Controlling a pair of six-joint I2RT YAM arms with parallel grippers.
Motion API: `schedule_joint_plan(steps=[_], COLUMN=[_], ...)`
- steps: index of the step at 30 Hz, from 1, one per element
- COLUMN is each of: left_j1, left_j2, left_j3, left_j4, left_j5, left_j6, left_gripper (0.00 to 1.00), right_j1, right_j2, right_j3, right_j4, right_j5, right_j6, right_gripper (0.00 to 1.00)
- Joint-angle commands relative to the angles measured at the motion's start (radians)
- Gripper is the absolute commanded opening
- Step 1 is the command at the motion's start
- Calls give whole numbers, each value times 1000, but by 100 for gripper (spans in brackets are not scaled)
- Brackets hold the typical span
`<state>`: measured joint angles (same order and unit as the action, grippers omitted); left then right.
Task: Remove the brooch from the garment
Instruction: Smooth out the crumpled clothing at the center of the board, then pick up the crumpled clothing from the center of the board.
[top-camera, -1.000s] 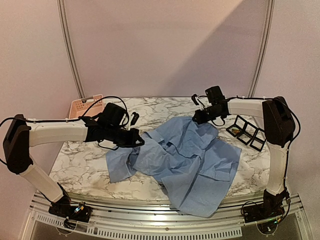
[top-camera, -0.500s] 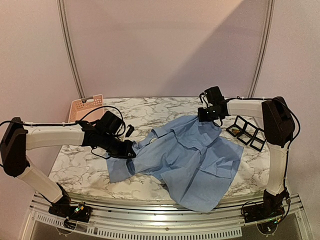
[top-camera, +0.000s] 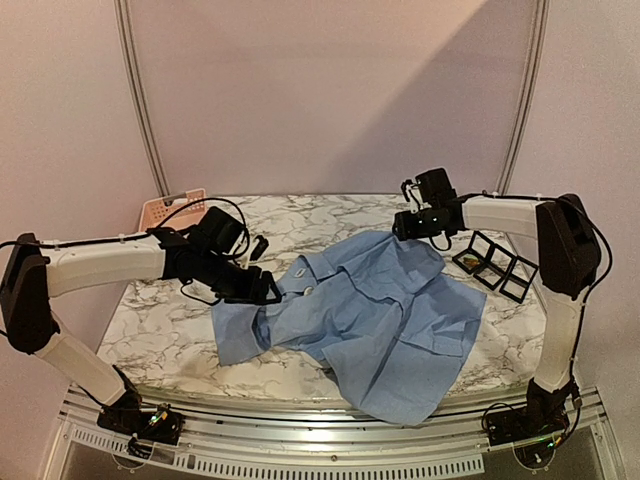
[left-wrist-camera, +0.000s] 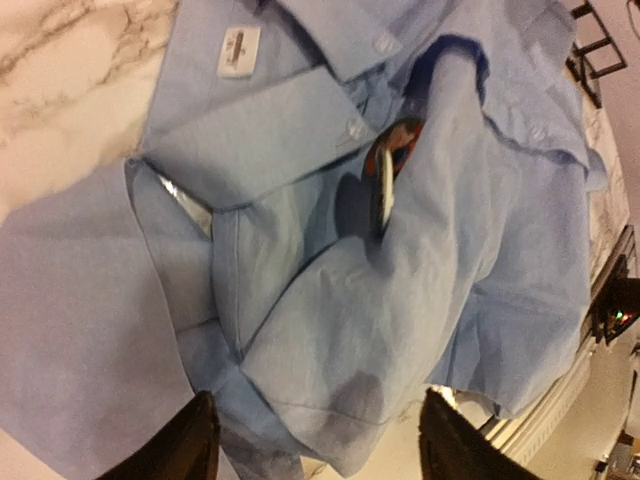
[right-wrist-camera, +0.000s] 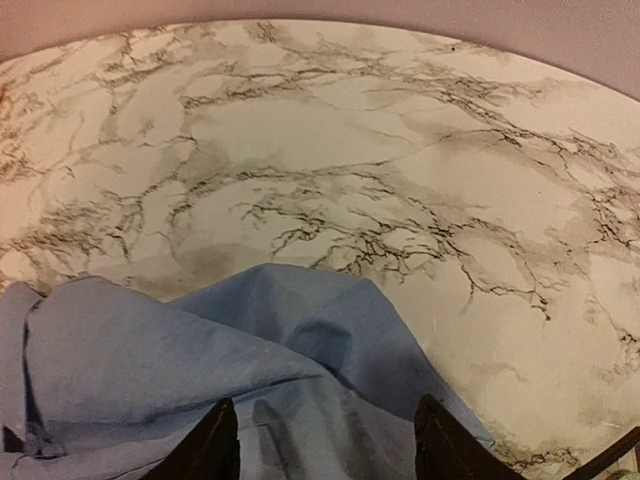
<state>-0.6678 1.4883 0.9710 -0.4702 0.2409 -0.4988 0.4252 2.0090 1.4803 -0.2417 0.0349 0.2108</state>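
Marble table carries the crumpled shirt, its brooch showing near the collar. Left gripper and right gripper hover over it, jaws apart, empty.

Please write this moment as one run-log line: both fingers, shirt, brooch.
left fingers: open, over shirt | right fingers: open, over shirt's far edge | brooch: on shirt, untouched

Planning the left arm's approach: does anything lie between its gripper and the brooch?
No separate object shows. Only the shirt itself: the brooch sits half tucked in a fold, so cloth partly hides it from the open left gripper.
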Motion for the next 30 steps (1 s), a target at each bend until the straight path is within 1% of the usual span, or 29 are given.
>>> schedule_joint_plan(steps=[1,3,4,10,12,15,20,25,30], left_j1=[48,64,69,79,79,80,79,78,66], left_j2=[-21,-23,-21,5,20,24,24,20,31], left_j3=[37,35,35,-1,-11,-27,-60,-103,-108], left_j4=[19,48,65,189,198,197,210,266,290], left_j5=[30,57,71,153,165,167,175,197,193], left_j6=[21,10,3,-66,-77,-85,-97,-123,-132], left_gripper=[75,79,80,82,82,82,83,80,80], right_j1=[46,88,109,227,265,304,355,367,367], right_j2=[-132,-156,-166,-187,-177,-132,-44,30,61], right_j3=[-52,-61,-63,-85,-72,-31,36,81,71], right_j4=[67,69,64,60,46,18,-8,-7,-19], right_j5=[-23,14,-5,-222,-290,-354,-363,-403,-407], right_j6=[-59,-104,-131,-263,-285,-290,-314,-314,-302], right_gripper=[66,70,70,70,70,67,60,54,50])
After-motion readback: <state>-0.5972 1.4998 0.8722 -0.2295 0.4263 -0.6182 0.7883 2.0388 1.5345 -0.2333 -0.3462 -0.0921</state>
